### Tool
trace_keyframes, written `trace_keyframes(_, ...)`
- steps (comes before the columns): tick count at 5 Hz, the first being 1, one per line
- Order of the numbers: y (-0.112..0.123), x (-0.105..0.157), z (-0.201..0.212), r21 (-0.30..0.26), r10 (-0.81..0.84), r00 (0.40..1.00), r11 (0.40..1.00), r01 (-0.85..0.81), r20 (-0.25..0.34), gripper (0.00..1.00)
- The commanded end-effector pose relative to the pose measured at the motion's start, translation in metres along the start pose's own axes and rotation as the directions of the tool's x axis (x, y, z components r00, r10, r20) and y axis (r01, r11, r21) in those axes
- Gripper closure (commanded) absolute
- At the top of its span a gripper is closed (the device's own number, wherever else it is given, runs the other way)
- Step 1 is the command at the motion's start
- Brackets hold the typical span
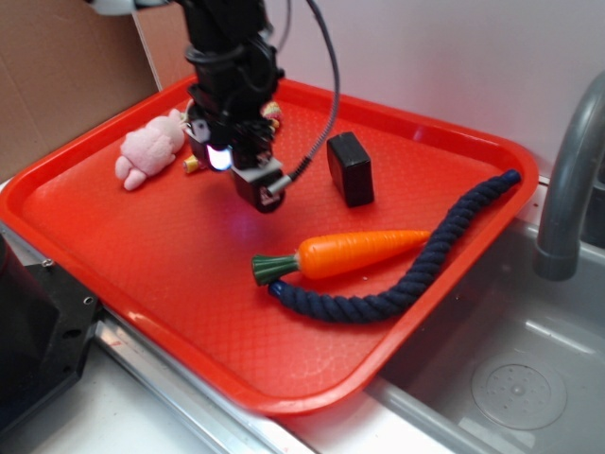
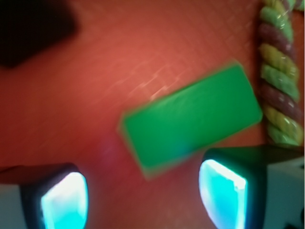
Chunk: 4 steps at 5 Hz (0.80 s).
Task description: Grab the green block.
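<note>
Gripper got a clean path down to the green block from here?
Probably yes. In the wrist view the green block lies flat on bare red tray, just ahead of the open gripper. The multicolored rope runs close beside one end, not across it.

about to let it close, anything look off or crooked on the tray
The green block lies flat but skewed relative to the open gripper, nearer one finger than the other. Nothing looks spilled or damaged on the red tray.

Tray (image 1: 151, 255) beside sink (image 1: 529, 378). Carrot (image 1: 350, 253) on tray, touching rope (image 1: 416, 274) curving in front of it. Box (image 1: 350, 168) behind carrot. Plush toy (image 1: 149, 151) far left. Block (image 2: 190, 119) flat on tray, multicoloured cord (image 2: 279, 71) just right.
</note>
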State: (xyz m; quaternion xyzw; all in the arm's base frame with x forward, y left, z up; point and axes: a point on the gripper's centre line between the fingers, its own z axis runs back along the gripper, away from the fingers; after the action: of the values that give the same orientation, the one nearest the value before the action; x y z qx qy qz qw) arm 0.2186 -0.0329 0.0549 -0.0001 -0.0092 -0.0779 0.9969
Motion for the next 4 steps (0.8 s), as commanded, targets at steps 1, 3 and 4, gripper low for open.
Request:
trace_keyframes(1,0.012,0.0,-0.007,-0.022,0.04,0.999,0.999,-0.04,-0.009,0.0)
trace_keyframes(3,0.026,0.003,-0.005,-0.173,0.44,0.897,0.882,-0.439,-0.03,0.0)
trace_keyframes(4,0.04,0.002,0.021,-0.148,0.648,0.759,0.758,-0.635,0.064,0.0)
